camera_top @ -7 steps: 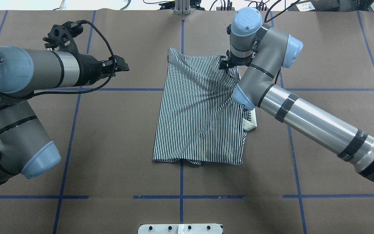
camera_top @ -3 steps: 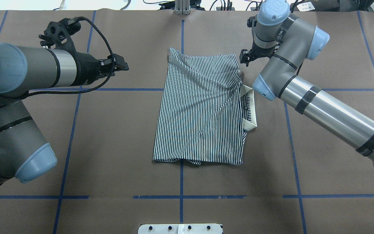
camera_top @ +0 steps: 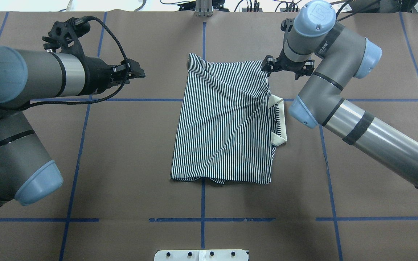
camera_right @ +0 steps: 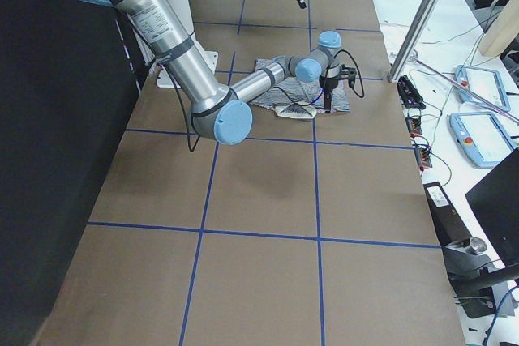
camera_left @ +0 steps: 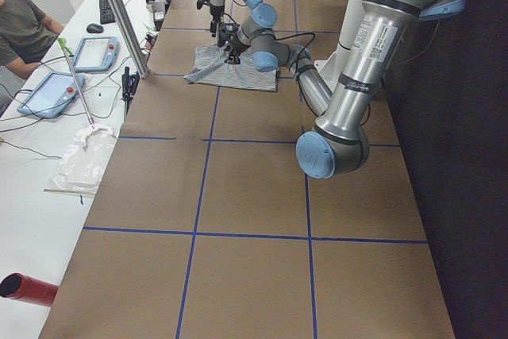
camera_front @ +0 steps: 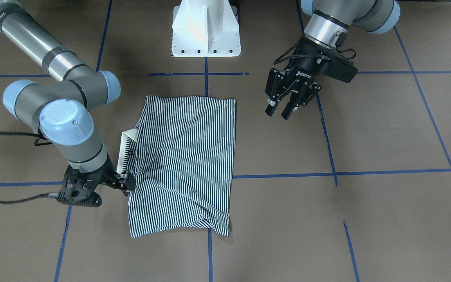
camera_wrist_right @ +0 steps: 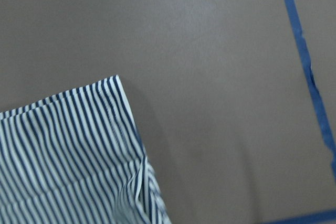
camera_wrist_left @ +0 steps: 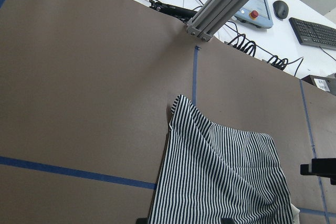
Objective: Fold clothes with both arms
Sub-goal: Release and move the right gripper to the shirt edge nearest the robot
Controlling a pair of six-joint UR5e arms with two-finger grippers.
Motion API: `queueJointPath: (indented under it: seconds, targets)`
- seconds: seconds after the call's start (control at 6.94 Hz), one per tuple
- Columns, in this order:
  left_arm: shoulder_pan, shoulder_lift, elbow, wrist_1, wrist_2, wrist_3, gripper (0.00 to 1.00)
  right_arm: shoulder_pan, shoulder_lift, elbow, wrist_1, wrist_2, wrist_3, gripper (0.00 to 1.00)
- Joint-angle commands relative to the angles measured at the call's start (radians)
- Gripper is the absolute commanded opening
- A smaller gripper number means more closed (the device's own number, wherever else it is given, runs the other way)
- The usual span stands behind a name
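My left gripper (camera_front: 277, 114) hangs with its fingers spread and nothing between them, well apart from the navy-and-white striped polo shirt (camera_top: 223, 123). The shirt lies folded into a rough rectangle in the middle of the brown, blue-taped worktop (camera_top: 122, 163). My right gripper (camera_front: 127, 181) points down just beside the shirt's far corner on my right, where I cannot tell whether it is spread or pressed together, and the plain white collar (camera_top: 281, 119) pokes out along that same edge.

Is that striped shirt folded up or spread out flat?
Folded: the shirt lies as a compact rectangle, no sleeves showing, white collar peeking from one side.
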Motion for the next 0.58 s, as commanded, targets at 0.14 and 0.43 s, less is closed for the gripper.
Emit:
queueJointPath:
  seconds: [0.14,0.43]
  targets:
    - [0.003,0.000,0.015,0.005,-0.018,0.006,0.55,-0.227,-0.173,0.312,-0.013,-0.164,0.575,0.98]
    - [0.003,-0.002,0.023,0.026,-0.026,0.006,0.55,-0.380,-0.206,0.423,-0.196,-0.313,0.751,0.92]
